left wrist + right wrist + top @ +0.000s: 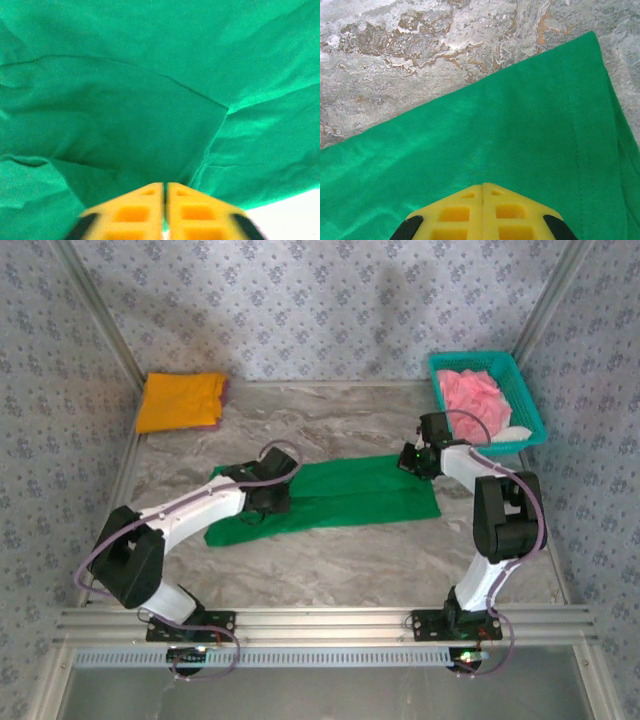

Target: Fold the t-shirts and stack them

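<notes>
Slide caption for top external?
Left gripper and right gripper at green t-shirt; orange-yellow shirt folded back left, pink shirt in teal basket.

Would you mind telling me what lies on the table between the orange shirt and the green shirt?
Bare marble tabletop lies between the orange shirt and the green shirt, seen in the overhead view.

Marble table (350, 560) bears green shirt (340, 495), orange shirt (180, 400), basket (524, 392).
</notes>
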`<action>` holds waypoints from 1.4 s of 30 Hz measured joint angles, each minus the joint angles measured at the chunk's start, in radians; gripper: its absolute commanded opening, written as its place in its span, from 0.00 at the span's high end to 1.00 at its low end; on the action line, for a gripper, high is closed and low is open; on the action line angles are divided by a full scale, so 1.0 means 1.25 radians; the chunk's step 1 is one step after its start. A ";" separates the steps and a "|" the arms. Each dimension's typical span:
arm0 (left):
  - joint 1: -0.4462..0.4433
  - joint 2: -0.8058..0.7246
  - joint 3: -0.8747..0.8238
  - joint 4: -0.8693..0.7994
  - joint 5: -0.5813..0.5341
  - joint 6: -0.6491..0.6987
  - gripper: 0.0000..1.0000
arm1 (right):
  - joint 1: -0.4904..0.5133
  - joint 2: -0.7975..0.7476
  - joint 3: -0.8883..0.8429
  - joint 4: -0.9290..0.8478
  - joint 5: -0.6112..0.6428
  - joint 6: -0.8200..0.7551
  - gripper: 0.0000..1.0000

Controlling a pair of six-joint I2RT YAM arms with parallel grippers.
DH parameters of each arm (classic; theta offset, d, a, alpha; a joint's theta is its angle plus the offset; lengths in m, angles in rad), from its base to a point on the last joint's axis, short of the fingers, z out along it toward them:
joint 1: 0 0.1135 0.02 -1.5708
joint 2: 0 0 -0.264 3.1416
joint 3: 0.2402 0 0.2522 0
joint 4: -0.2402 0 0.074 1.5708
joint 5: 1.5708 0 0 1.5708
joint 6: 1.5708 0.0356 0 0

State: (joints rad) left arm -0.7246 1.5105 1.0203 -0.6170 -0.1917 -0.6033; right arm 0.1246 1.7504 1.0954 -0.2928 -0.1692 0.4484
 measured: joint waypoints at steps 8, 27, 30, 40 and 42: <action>-0.116 -0.093 -0.018 -0.009 -0.076 -0.043 0.38 | -0.001 0.009 0.000 0.002 -0.001 0.000 1.00; 0.249 -0.036 -0.150 0.173 0.038 -0.018 0.75 | 0.047 0.015 0.047 -0.049 0.012 -0.028 1.00; 0.262 0.031 -0.154 0.200 0.057 -0.029 0.77 | 0.048 0.046 0.088 -0.064 0.012 -0.031 1.00; 0.302 0.158 -0.079 0.286 0.092 -0.051 0.81 | 0.005 0.103 0.040 -0.041 -0.024 0.009 1.00; 0.306 0.193 -0.039 0.294 0.093 -0.048 0.81 | 0.003 0.088 0.016 -0.019 -0.027 0.014 1.00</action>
State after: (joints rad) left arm -0.3424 1.7523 0.9718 -0.2489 -0.0750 -0.6636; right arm 0.1287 1.8603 1.1149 -0.3168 -0.2035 0.4660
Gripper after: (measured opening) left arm 0.192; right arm 0.066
